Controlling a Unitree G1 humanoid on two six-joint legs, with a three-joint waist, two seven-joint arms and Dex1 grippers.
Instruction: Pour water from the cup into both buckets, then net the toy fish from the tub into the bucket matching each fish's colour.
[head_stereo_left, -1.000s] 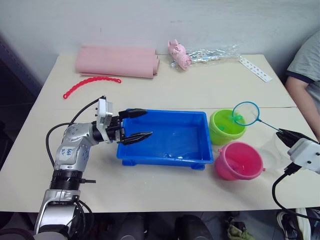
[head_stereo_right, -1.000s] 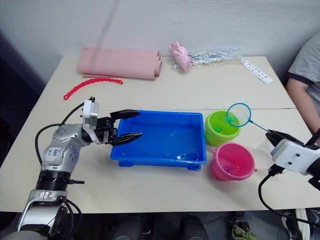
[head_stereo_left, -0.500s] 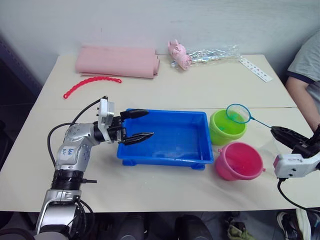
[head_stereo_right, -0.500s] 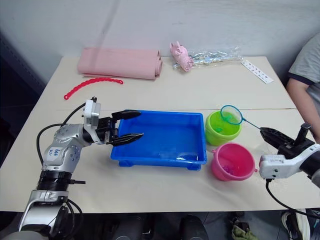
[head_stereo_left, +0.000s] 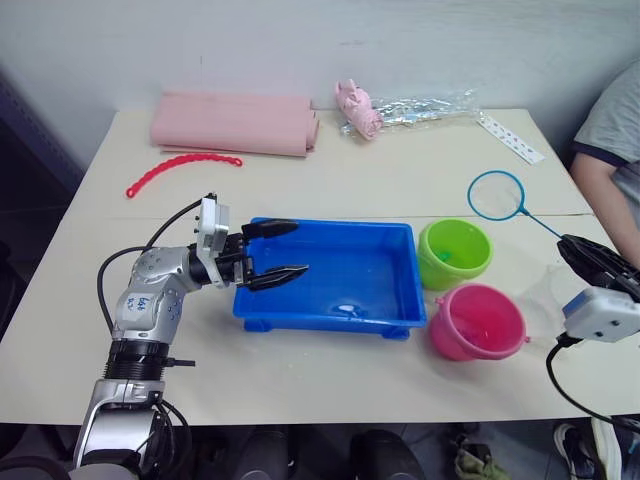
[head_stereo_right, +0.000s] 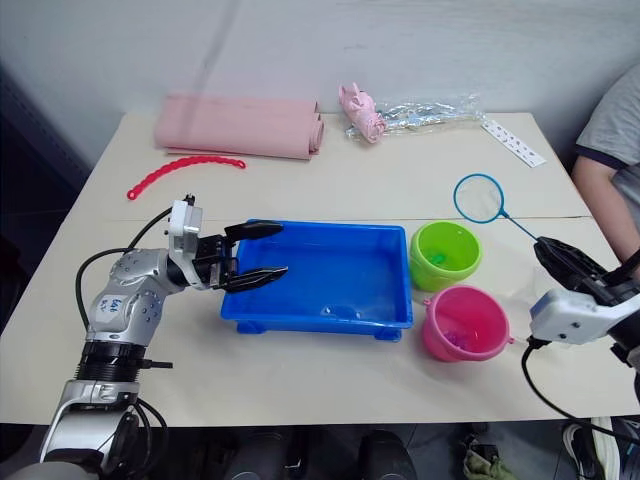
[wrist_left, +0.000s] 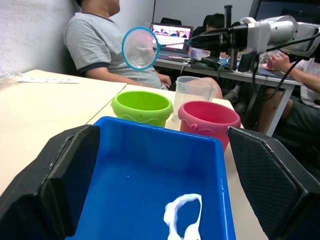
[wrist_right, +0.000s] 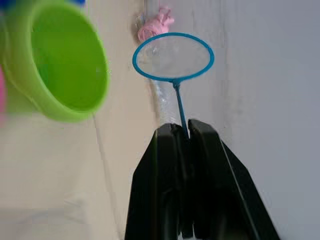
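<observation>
At right of frame the right gripper (head_stereo_right: 560, 262) is clenched on the net (head_stereo_left: 497, 195), held up behind the green bucket (head_stereo_left: 455, 252). The left gripper (head_stereo_left: 275, 249) gapes at the tub (head_stereo_left: 330, 272), centre. Swinging back, the thin handle could clip a bucket and tip it.

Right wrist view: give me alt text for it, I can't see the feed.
The right pincer, shut on the net handle, holds the blue hoop up in the air beside the green bucket, not over it. A pink bundle lies on the table beyond the hoop.
</observation>
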